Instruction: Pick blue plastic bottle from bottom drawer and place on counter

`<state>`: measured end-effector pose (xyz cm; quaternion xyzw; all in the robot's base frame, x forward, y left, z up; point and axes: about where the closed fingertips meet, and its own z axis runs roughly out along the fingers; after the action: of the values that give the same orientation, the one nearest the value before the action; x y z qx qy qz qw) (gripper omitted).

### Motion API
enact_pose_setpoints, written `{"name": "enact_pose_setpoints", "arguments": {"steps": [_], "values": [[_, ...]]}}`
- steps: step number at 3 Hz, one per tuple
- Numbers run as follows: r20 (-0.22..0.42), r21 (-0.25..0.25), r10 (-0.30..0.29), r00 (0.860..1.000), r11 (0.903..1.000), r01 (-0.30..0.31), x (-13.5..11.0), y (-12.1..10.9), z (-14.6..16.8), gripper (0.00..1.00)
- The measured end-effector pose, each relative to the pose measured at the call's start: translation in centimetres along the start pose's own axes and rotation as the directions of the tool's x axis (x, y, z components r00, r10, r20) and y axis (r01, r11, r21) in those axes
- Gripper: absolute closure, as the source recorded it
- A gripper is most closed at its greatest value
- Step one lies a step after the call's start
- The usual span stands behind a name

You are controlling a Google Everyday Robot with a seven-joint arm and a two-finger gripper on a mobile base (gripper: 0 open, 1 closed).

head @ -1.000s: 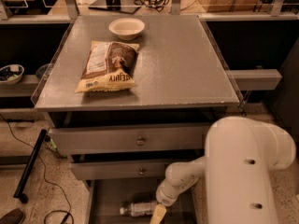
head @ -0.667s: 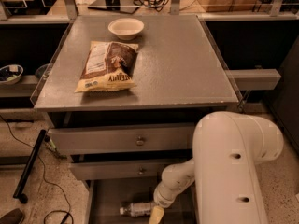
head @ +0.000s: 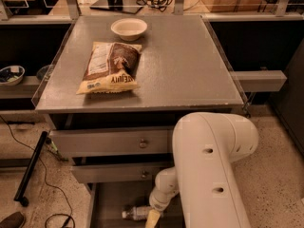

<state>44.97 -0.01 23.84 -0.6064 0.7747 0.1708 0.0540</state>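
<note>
The blue plastic bottle (head: 135, 213) lies on its side on the grey floor of the open bottom drawer (head: 108, 197), cap pointing left. My gripper (head: 153, 218) is low in the drawer at the bottle's right end, mostly cut off by the lower edge of the view. My white arm (head: 212, 170) reaches down in front of the drawers and hides the drawer's right part. The speckled-grey counter (head: 183, 65) lies above.
A yellow-brown snack bag (head: 110, 69) and a white bowl (head: 128, 28) sit on the counter's left half. Two round-knobbed drawers (head: 109, 141) stick out above the bottom drawer. Dark side shelves, a black pole (head: 31, 167) and cables flank the cabinet.
My arm's large white link has shifted left and now covers more of the drawers. The gripper has stayed by the bottle's right end. The bottle has not moved.
</note>
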Motion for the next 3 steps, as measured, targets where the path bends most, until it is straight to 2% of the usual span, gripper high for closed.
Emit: {"name": "enact_pose_setpoints", "arguments": {"steps": [1, 2, 3], "values": [[0.0, 0.0, 0.0, 1.0, 1.0, 0.0, 0.0, 0.0, 0.0, 0.0], [-0.024, -0.024, -0.029, 0.999, 0.9993, 0.028, -0.7, -0.4, 2.5, 0.0], [-0.024, -0.025, -0.029, 0.999, 0.9993, 0.028, -0.7, -0.4, 2.5, 0.0]]}}
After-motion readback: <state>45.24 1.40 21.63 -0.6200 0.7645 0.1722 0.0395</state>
